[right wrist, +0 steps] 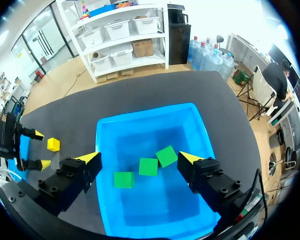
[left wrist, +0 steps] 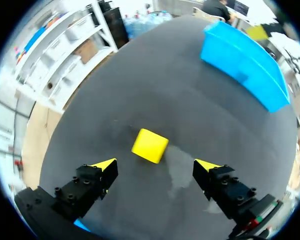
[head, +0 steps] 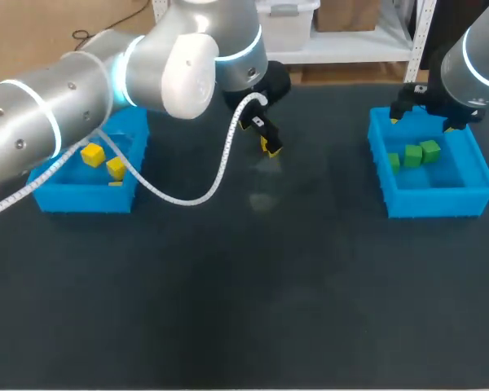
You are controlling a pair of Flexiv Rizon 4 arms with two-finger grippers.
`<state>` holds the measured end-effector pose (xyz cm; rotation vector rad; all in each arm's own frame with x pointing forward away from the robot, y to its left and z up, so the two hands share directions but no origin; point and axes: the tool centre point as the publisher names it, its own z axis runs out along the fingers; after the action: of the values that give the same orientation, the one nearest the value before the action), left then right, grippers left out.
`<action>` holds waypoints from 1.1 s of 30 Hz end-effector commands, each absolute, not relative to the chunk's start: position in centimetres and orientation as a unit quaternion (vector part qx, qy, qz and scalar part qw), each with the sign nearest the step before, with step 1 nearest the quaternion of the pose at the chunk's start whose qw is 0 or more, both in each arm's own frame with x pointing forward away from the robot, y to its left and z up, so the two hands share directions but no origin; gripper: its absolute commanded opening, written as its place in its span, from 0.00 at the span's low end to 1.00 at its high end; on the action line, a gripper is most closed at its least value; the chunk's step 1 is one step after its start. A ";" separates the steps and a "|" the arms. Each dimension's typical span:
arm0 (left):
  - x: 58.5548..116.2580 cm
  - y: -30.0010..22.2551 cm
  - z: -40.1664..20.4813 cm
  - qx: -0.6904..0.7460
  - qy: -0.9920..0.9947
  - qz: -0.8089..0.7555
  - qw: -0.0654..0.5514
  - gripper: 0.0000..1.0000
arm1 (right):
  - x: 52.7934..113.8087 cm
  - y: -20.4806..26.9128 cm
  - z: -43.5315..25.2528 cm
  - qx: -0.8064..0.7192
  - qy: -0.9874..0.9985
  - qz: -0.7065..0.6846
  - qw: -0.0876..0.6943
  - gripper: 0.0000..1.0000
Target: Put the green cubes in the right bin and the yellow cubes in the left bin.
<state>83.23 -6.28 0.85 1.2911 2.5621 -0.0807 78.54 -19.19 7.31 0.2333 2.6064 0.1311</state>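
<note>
The left arm comes in over the dark table point(head: 244, 309) and holds the left gripper point(head: 268, 142) low near the table's middle, its fingers spread wide and gripping nothing. In the left wrist view the left gripper point(left wrist: 156, 166) has a loose yellow cube point(left wrist: 150, 145) lying on the table just ahead of it, between the two yellow tips and touching neither. From the right wrist view the same yellow cube point(right wrist: 53, 144) lies between those open fingers. In the head view the yellow under the gripper may be the cube or a fingertip; I cannot tell which. The left bin point(head: 85, 199) holds three yellow cubes point(head: 92, 155) close together. The right gripper point(head: 424, 122) hangs above the far end of the right bin point(head: 436, 199), fingers apart and empty. Seen from its own wrist, the right gripper point(right wrist: 138, 159) is over the right bin point(right wrist: 140, 125), where three green cubes point(right wrist: 148, 166) lie in a slanting row on the floor, near one another
</note>
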 end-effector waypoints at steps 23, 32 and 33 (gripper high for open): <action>85.1 -8.0 -0.9 0.442 0.875 -0.007 0.199 1.00 | 78.3 -19.2 7.3 0.087 0.960 0.048 0.262 1.00; 85.3 -7.9 -1.6 0.424 0.876 0.005 0.231 1.00 | 78.3 -19.2 7.3 0.087 0.960 0.048 0.262 1.00; 85.3 -7.8 -1.7 0.420 0.876 0.007 0.236 1.00 | 78.3 -19.2 7.3 0.087 0.960 0.048 0.262 1.00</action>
<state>86.00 -8.08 -1.22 1.1719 2.4212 0.0121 78.54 -19.18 7.32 0.2333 2.6064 0.1311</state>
